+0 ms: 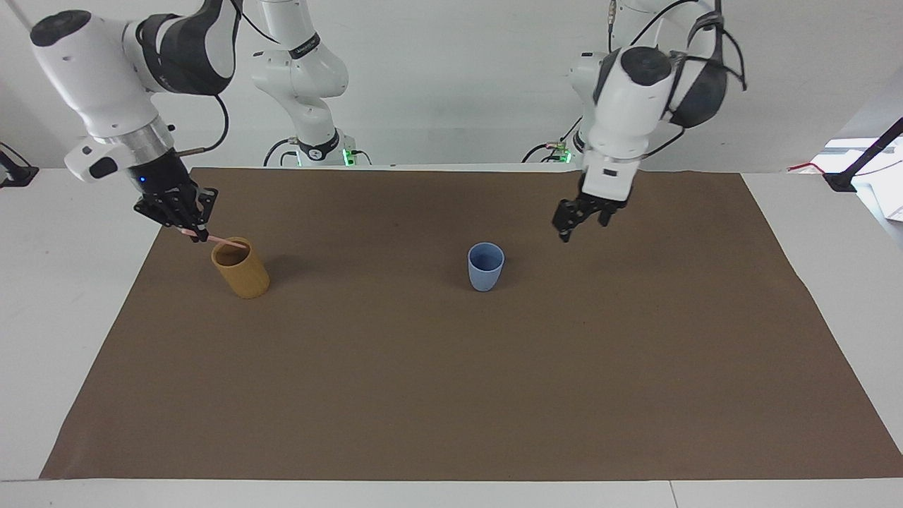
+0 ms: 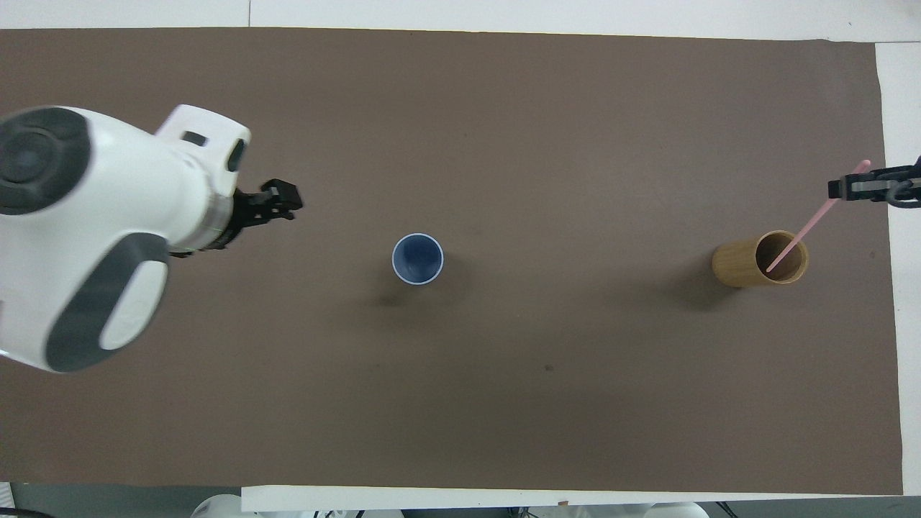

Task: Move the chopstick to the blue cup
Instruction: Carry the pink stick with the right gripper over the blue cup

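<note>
Chopstick [image 2: 806, 232] leans in tan cup [image 2: 755, 260], clamped by right tool [image 2: 838, 188]; left tool [image 1: 573, 224] spread wide.

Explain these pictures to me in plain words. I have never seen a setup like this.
These are two white robot arms at a table, each ending in a two-finger gripper. One picture is taken from across the table, facing the robots. The other looks down from above their own end, so the sides appear swapped.

On the brown mat stand two cups: a small blue cup near the middle, which looks empty from above, and a taller tan cup toward the right arm's end.

The right gripper is shut on a thin pink chopstick, whose lower end sits slanted inside the tan cup. The left gripper holds nothing and hangs in the air over the mat, beside the blue cup.
</note>
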